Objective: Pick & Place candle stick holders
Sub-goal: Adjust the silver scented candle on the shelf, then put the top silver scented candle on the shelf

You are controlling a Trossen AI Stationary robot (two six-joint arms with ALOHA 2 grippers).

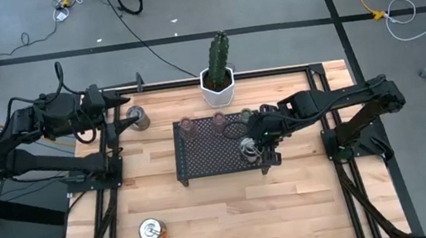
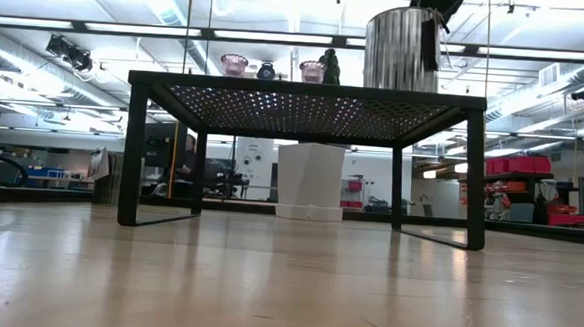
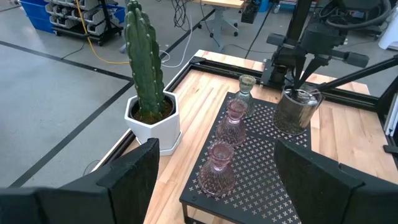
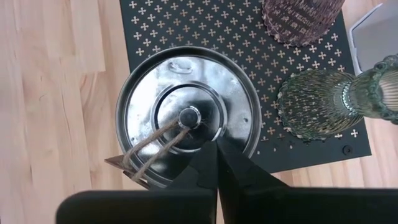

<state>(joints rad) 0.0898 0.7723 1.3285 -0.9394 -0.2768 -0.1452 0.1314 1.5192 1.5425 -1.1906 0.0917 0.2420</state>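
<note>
A black mesh tray [image 1: 202, 158] stands mid-table. Three tinted glass holders stand along its far edge: pinkish [image 1: 186, 124], brownish [image 1: 218, 119] and greenish [image 1: 246, 115]. A shiny silver holder [image 1: 248, 149] stands upright on the tray's right part, a tag on twine [image 4: 121, 163] hanging over its rim. My right gripper [image 4: 217, 144] is shut right above its opening. A second silver holder [image 1: 139, 118] stands on the table's far left, just past my open left gripper [image 1: 127, 116]. A third [image 1: 152, 229] stands near the front left. My right gripper points down from above, with its shut fingertips [image 4: 208, 163] over the right part of the silver holder's rim [image 4: 252, 146]. The fingers hide that stretch of rim, so I cannot tell whether they touch it. The holder stands upright with its base on the tray [image 2: 403, 49].
A white hexagonal pot [image 1: 219, 93] with a tall cactus stands at the far edge, just behind the tray. Black frame rails [image 1: 347, 183] run along the table's sides. Bare wood lies in front of the tray.
</note>
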